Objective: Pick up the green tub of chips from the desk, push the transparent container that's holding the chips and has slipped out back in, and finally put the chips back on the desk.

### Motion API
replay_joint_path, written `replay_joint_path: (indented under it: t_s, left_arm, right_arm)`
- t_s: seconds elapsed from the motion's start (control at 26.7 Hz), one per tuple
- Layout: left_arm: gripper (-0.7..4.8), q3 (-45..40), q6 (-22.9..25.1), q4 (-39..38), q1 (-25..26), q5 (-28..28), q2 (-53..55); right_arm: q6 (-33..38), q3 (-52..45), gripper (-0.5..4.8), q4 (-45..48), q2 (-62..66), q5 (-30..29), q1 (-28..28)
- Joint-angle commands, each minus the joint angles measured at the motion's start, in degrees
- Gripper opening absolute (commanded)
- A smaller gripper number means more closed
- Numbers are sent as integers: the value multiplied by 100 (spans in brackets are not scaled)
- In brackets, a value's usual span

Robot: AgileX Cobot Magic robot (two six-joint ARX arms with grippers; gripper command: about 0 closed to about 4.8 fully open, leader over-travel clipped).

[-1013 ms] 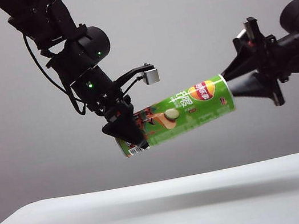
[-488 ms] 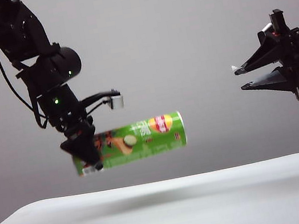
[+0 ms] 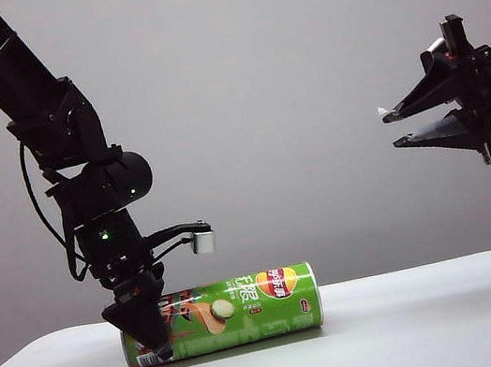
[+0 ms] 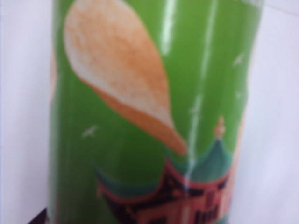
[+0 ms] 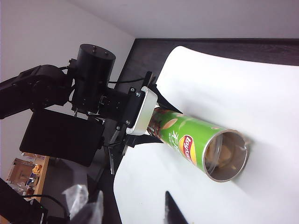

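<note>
The green tub of chips [image 3: 240, 312] lies on its side on the white desk [image 3: 424, 333], logo facing the exterior camera. My left gripper [image 3: 149, 338] is shut on the tub's barcode end from above. The tub's green wall [image 4: 140, 116] fills the left wrist view. In the right wrist view the tub [image 5: 187, 140] shows its open mouth, with the transparent container [image 5: 227, 156] and orange-yellow chips [image 5: 223, 153] sitting inside it, nothing sticking out. My right gripper [image 3: 393, 129] hangs open and empty high at the right, far from the tub; its fingertips [image 5: 173, 210] frame bare desk.
The desk's rounded far edge [image 5: 154, 84] borders dark floor. The left arm's black links [image 3: 34, 116] slant up to the top left corner. A small silver camera block [image 3: 203, 241] juts out above the tub.
The left arm carried the tub down and to the left, from mid-air onto the desk. The right gripper pulled back from the tub's end to the right, then stayed put.
</note>
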Motion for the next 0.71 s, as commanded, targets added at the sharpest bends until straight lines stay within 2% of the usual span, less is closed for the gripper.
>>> replay_joint_path:
  t_s: [0.04,0.08,0.11,0.15,0.19,0.26,0.45,0.71]
  left_arm:
    - [278,9,-4,177,-4,68,87]
    - [280,11,0,195,-4,68,103]
    - [324,15,-4,216,-4,70,103]
    - [377,15,-4,223,-4,70,98]
    - [471,15,-42,223,-4,70,92]
    - [479,15,-201,227,-4,68,90]
    - [479,55,-1073,304,-11,-87,50]
    - [479,57,-1123,-92,-76,-254,-452]
  right_arm:
    - [-22,11,163,-4,-39,-52,2]
    - [-22,11,163,-2,-39,-52,2]
    - [-22,11,163,-2,-39,-50,2]
    - [-22,11,163,-2,-39,-52,2]
    - [-24,11,163,-2,-39,-50,2]
    - [-24,11,163,2,-39,-50,2]
    - [-24,11,163,20,-39,-52,2]
    - [-24,11,163,17,-39,-57,4]
